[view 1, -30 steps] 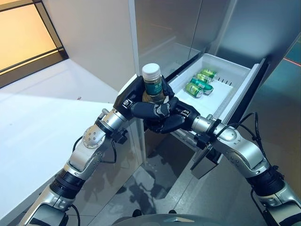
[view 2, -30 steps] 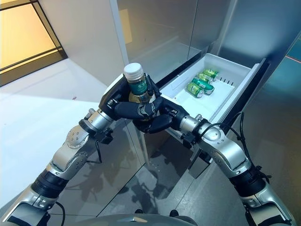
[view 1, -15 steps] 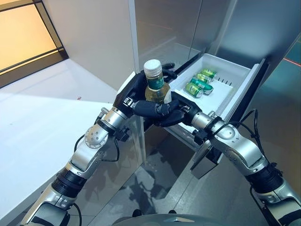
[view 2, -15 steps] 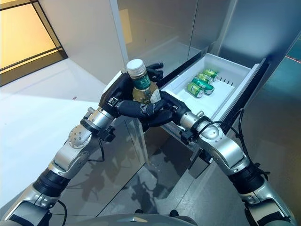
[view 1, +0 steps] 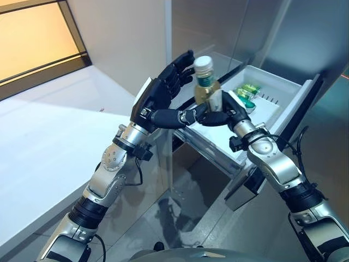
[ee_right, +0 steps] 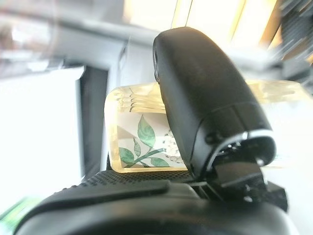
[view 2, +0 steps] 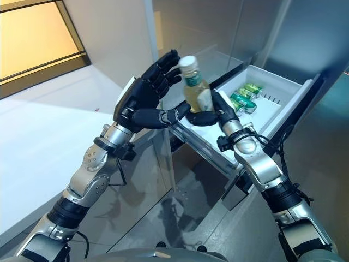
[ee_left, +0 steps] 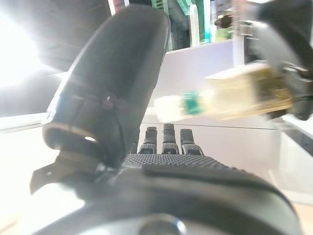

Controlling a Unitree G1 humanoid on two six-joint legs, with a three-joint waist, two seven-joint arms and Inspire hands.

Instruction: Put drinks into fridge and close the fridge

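one bottle clasped in right hand fingers; left hand fingers spread

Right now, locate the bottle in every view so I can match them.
Left eye view: bottle upper centre, in the right hand.
Right eye view: upper centre.
Left wrist view: sideways, beyond the open left hand.
Right wrist view: behind the thumb.
Shared landmark: white drawer.

The clear glossy plastic bottle carries a smooth white ribbed cap and a shiny printed label. The white plastic fridge drawer looks smooth and satiny. The green metal cans gleam. The fridge's brushed steel panels reflect dully.
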